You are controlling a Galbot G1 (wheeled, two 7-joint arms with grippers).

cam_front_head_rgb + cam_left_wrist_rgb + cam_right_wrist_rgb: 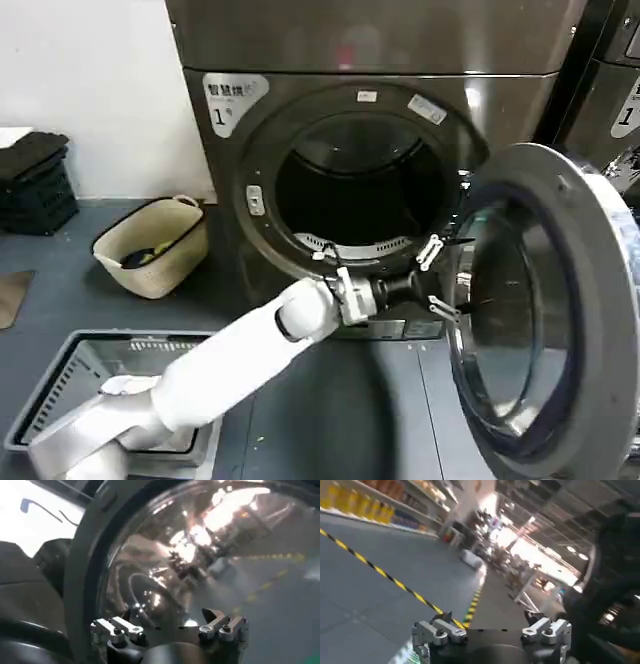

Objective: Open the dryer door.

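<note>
The dryer door stands swung wide to the right, its grey inner face and dark glass turned toward the open drum. My left arm reaches up from the lower left. Its left gripper is open, with its fingertips right at the door's hinge-side inner rim and nothing between them. In the left wrist view the left gripper is spread wide just in front of the door's glass window and grey ring. The right gripper is open and empty, facing an aisle floor.
A beige laundry basket sits on the floor left of the dryer, and a grey crate lies under my left arm. Black crates are stacked at far left. A blacker machine stands at the right. A yellow-black floor stripe crosses the aisle.
</note>
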